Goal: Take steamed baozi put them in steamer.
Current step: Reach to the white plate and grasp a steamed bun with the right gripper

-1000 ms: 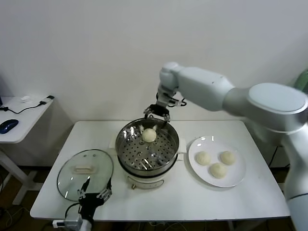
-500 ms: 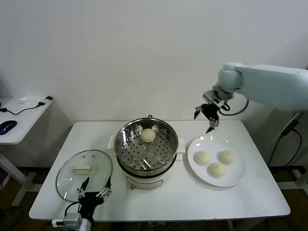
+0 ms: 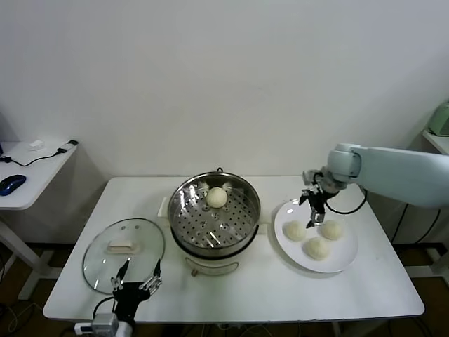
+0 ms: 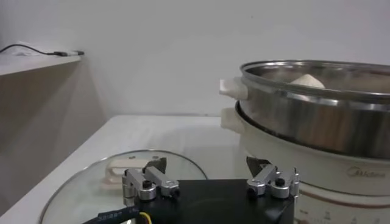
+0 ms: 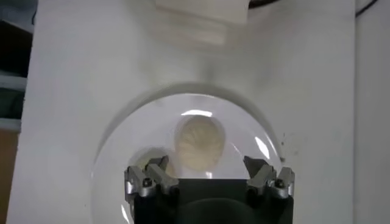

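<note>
Steamed baozi [image 3: 295,229] on the plate [image 3: 343,262] beneath the right tool [image 3: 313,204], fingers wide apart (nothing held).

The brand name "Midea" is showing in pale grey letters on the cream-white base of the steamer [image 4: 317,122], just below its shiny steel wall, in the left wrist view.

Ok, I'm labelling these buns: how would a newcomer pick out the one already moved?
Find the shiny steamer mid-table, between the glass lid and the white plate. One baozi sits on its perforated tray near the far rim, alone, while the other three share the plate.
</note>
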Controlling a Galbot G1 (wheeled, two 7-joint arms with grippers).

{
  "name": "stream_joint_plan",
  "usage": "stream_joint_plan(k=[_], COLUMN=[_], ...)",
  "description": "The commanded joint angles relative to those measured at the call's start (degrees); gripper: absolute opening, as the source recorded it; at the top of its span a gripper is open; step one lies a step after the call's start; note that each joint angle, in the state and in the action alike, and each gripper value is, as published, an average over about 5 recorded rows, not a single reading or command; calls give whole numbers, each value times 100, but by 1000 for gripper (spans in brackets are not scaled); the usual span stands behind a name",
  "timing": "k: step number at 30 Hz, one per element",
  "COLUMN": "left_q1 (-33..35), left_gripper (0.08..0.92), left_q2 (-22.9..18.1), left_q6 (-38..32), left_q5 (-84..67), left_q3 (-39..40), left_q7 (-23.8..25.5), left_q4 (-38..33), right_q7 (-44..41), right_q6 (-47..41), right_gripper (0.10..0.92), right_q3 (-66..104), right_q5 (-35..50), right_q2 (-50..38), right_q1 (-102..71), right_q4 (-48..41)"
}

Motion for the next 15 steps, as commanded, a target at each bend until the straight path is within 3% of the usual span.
stream_joint_plan(k=[1, 15], left_q1=[16, 35], left_gripper=[823, 823], left_q2=[-6, -4], left_q6=[-18, -23], left_q5=[19, 39], left_q3=[3, 16], left_q7=[-2, -1], left_q4=[25, 17], right_q7=[196, 96], right_q6=[-386, -280], right_gripper=[823, 804], right_q3=[645, 933], right_q5=[-221, -259], right_q2=[78, 393], right_q1=[-955, -1251], right_q4=[-561, -991])
